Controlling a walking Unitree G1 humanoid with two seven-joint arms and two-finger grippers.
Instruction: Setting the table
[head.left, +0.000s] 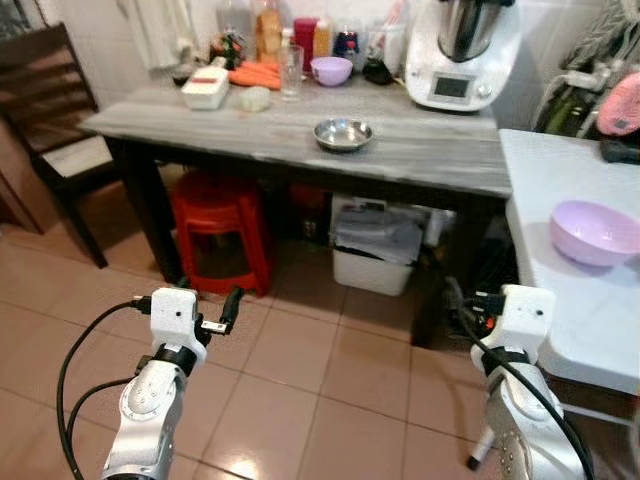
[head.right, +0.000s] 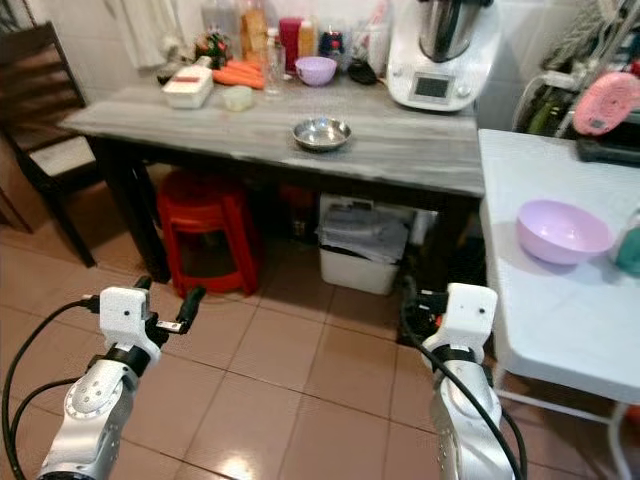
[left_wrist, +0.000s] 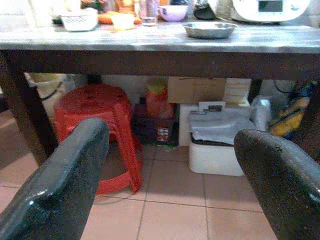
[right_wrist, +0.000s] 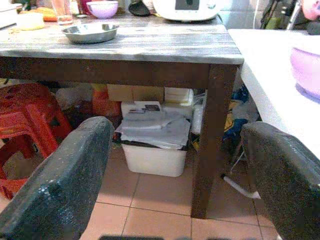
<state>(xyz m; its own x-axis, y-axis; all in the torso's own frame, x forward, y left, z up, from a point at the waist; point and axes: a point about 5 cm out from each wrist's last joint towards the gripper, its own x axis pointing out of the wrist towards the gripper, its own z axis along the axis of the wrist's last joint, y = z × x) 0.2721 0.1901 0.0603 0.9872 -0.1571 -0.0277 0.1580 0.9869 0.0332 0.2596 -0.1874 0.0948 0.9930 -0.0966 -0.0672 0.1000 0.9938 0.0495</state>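
Before me, a grey tabletop (head.left: 420, 150) carries a steel bowl (head.left: 343, 133) near its middle; the white tabletop (head.left: 560, 190) bears a lilac bowl (head.left: 594, 232).

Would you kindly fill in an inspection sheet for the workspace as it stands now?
Surface: grey table ahead; white table on the robot's right.
Job's things: steel bowl alone mid grey table; lilac bowl on the white table; smaller lilac bowl at the back.
Clutter: glass, carrots, white box, bottles, kitchen machine along the wall.
Grippers: left gripper and right gripper open, empty, at table height over the floor.
Cables: black cable looping off the left arm.
Surroundings: red stool, white bin under the table; dark chair.
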